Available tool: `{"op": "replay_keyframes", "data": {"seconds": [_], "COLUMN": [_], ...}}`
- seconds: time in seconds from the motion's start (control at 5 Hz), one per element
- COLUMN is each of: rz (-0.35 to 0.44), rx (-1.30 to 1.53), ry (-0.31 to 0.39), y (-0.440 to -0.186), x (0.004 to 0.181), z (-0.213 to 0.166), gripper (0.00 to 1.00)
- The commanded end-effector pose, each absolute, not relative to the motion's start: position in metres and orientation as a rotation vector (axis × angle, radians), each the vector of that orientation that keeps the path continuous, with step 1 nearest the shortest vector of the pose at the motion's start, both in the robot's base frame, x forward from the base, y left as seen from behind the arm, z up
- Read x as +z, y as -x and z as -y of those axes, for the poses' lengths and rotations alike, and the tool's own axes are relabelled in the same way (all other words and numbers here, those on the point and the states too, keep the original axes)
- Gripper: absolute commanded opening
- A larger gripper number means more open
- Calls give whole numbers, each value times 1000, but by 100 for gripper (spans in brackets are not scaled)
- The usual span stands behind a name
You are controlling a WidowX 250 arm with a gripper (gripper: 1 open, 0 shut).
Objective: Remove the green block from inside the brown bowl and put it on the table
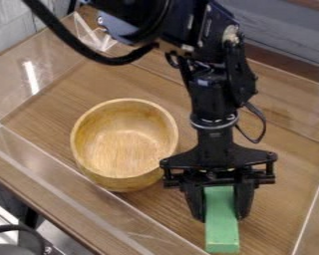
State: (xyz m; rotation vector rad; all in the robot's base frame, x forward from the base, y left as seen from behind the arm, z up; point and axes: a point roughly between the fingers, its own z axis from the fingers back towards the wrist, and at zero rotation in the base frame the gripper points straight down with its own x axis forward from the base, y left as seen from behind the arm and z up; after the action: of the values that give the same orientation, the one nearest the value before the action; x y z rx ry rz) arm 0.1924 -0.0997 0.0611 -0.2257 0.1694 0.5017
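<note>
wood-grain table carries one brown bowl, sitting to the left of one black gripper. its claw is clamped on the single green block, outside the bowl, over the tabletop's front.

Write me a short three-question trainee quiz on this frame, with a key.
1. True or false: the green block lies inside the brown bowl.
2. Where is the hand relative to the bowl? A) above its middle B) beside it, on its right in the picture C) behind it, near the far wall
3. Fill in: the hand is shut on the ____.

Key: 1. False; the bowl is empty and the block hangs in the hand's grip over the table. 2. B. 3. green block.
</note>
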Motion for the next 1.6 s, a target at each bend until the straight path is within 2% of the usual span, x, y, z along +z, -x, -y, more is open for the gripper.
{"op": "replay_keyframes", "data": {"seconds": [0.0,0.6,1.4], "rz": [-113,-51,4], "rx": [479,411,383], "ry": [266,307,343], "y": [-199,-199,-200], "x": [78,93,94], "z": [98,96,99], "gripper": [0,0,0]}}
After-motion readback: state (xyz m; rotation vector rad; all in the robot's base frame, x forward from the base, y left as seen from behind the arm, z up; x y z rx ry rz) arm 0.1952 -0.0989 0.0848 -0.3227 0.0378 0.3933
